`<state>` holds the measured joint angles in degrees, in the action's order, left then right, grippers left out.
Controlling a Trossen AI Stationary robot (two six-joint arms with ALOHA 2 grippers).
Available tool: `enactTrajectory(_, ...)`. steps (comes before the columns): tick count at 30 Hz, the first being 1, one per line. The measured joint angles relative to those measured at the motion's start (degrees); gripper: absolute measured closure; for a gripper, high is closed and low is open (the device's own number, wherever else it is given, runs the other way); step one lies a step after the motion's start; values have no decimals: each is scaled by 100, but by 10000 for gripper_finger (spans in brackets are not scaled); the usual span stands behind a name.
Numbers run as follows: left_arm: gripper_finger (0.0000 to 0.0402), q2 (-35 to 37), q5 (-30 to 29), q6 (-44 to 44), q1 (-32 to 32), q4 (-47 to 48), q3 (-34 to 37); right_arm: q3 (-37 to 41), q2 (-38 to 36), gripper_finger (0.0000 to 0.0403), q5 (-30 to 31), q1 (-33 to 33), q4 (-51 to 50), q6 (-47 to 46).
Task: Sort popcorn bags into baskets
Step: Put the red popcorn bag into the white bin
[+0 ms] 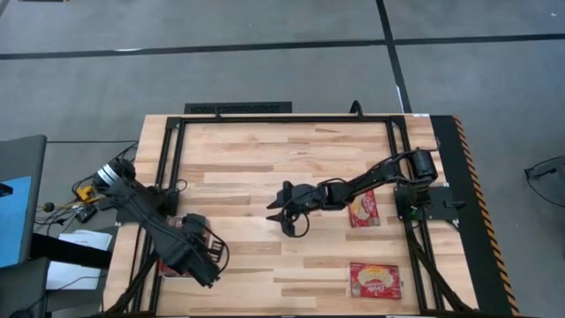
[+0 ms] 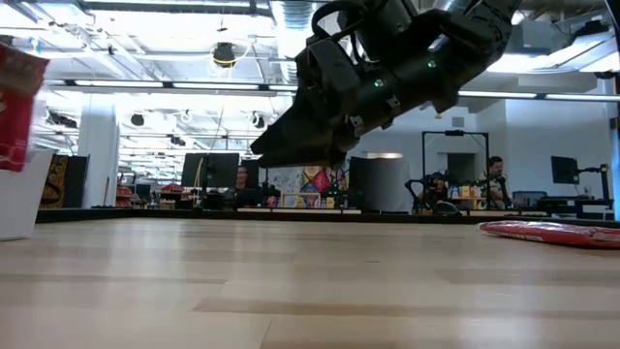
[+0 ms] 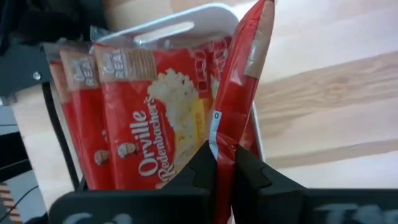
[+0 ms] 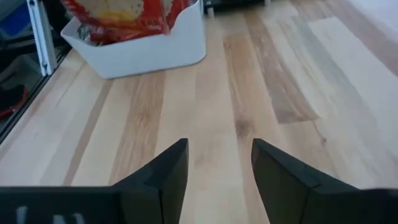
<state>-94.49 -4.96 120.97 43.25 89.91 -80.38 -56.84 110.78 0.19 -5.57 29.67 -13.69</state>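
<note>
While the left arm works at the basket, these lines give the scene:

Left end effector [image 3: 224, 171]: at about 8 o'clock on the worktop [image 1: 265, 168] in the high view; its fingers are pinched together on the upper edge of 1 popcorn bag [image 3: 239, 81], held upright on edge over the basket [image 3: 186, 18].

Basket contents: at least 3 more packets stand on edge inside, leaning against each other.

Right end effector [image 4: 217, 168]: hangs above the worktop's middle, fingers apart, holding nothing, pointed toward the basket at 8 o'clock.

Loose bags: 2 lie flat on the wood, the nearer packet [image 1: 363, 210] at about 3 o'clock just beside the right arm's base, the farther packet [image 1: 373, 280] at about 5 o'clock near the edge.

Handling, as a judgement: each packet looks light, thin and fairly floppy, with a glossy wrapper likely to slip; the held one bows slightly below the pinch, so it bends rather than stays stiff.

Where to take hold: probably at a short edge or crimped seam, where the film is doubled and the fingers can close on it; a flat packet offers little lip, so 1 finger likely has to slide under an edge.

Fragility: low; squeezing hard might crease the wrapper.
</note>
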Motion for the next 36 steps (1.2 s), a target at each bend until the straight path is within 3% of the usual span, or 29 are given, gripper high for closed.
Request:
enactTrajectory(6, 390, -14, 152, 133, 106, 20, 0, 0, 0, 217, -2, -44, -162, 0)
enactTrajectory(11, 389, -15, -288, 113, 47, 13, 71, 0, 2, 224, -4, -41, -162, 0)
enactTrajectory(15, 381, -32, -302, 223, -90, -62, 397, 0, 2, 225, -7, -39, -193, 1)
enactTrajectory(26, 364, -27, 602, 575, -51, -333, 905, 4, 4, 218, -17, -32, -403, 4)
enactTrajectory(36, 361, -30, 484, 545, -51, -214, 980, 4, 5, 223, -15, 14, -422, 7)
